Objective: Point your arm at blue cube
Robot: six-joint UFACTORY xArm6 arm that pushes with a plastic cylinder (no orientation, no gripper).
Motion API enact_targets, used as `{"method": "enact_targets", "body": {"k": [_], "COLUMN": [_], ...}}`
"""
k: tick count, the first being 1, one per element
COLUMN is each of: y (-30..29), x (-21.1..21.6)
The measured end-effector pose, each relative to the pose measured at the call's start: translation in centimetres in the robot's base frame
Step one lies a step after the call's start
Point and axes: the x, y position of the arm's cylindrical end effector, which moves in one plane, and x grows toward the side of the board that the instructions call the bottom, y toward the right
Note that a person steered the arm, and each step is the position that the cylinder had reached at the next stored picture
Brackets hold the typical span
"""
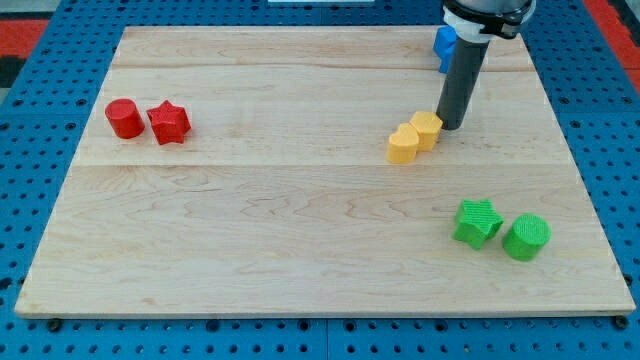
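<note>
- Tip position: my tip (450,127) rested on the wooden board (300,220) at the view's upper right, just beside the yellow hexagonal block (427,129) on that block's right, touching it or very nearly so.
- Jaws: there were none to report; the arm ended in a plain dark rod, so nothing could be called released, clenched or grasping.
- Blue cube (444,44): it sat near the board's top edge at the view's upper right, above my tip, and was largely hidden behind the rod and the arm's housing; only its left part showed. Whether a second blue piece lay beneath it could not be told.
- Other blocks: a yellow heart-like block (403,144) lay touching the hexagonal one on its lower left. A red cylinder (124,118) and a red star (169,122) sat side by side at the view's far left. A green star (477,221) and a green cylinder (526,237) sat close together at the lower right, well apart from my tip.
- Step in hand: by my judgement the approach was under way but not done, since my tip stood nearer the yellow pair than the blue cube.
- Next move: it seemed to call for a short slide toward the view's top, keeping clear of the yellow hexagonal block so as not to drag it, and stopping just short of the cube.
</note>
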Motion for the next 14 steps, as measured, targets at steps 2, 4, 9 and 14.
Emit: {"method": "enact_targets", "body": {"k": [2, 4, 9, 14], "y": [0.7, 2.9, 8.0, 18.3], "x": [0.0, 0.0, 0.0, -13.3]}}
